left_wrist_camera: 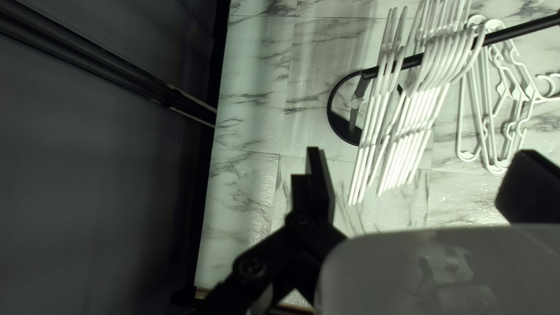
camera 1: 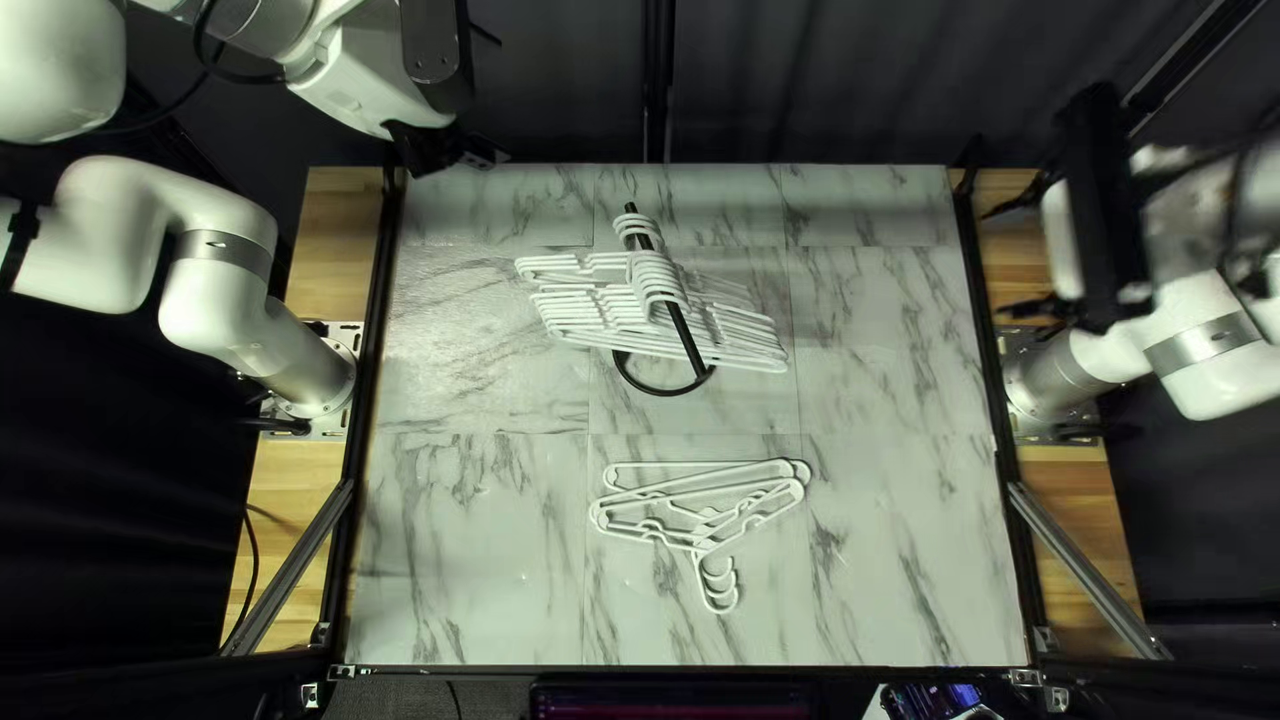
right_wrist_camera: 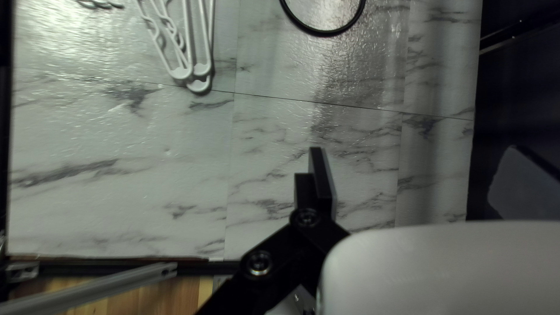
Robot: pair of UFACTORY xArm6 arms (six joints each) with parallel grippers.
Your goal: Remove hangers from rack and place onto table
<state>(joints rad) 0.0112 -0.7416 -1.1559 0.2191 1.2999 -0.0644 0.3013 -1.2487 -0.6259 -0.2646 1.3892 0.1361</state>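
Plainly, left end effector (camera 1: 460, 158) and right end effector (camera 1: 995, 262) spread, white hangers (camera 1: 655, 278) on rack (camera 1: 688, 344) and table (camera 1: 480, 534).

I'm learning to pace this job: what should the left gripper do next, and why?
Probably ease the left gripper toward the hanging hangers: it is open and holds nothing, the rack remains loaded, and only a few hangers lie on the table.
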